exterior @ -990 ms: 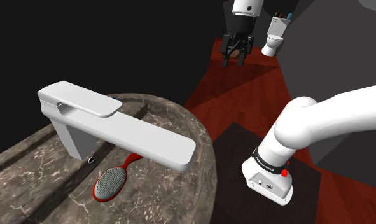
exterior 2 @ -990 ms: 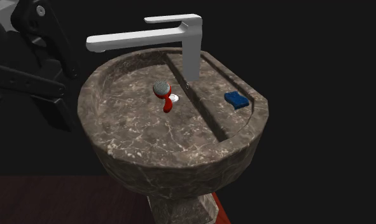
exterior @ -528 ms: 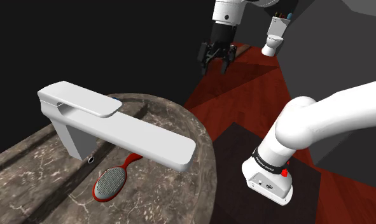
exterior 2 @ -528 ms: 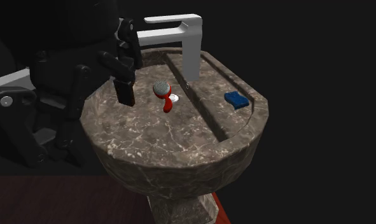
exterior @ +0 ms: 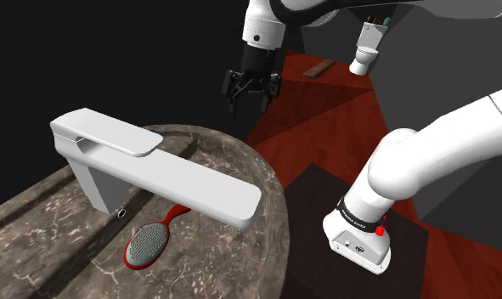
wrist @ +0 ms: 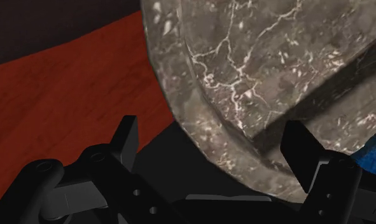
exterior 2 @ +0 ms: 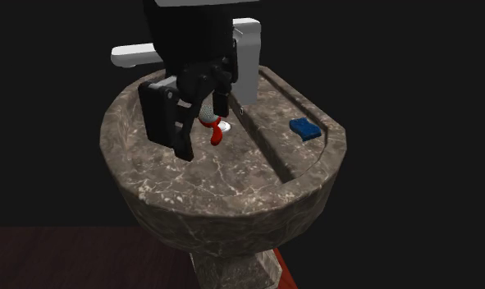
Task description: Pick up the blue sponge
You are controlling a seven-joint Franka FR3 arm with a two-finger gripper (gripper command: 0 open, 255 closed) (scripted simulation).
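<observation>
The released, empty hand (exterior: 251, 93) should centre over the sponge (exterior 2: 305, 128), lying on the sink's (exterior 2: 232, 204) ledge at the second exterior view's right of the tap (exterior 2: 248, 61), then drop straight down.

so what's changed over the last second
The gripper, open and holding nothing, swung toward the shoulder view's left and came lower. It moved in over the edge of the dark veined sink, closer to the blue sponge. Nothing was grasped or let go. The blue sponge, the red hairbrush and the faucet stayed put.
</observation>
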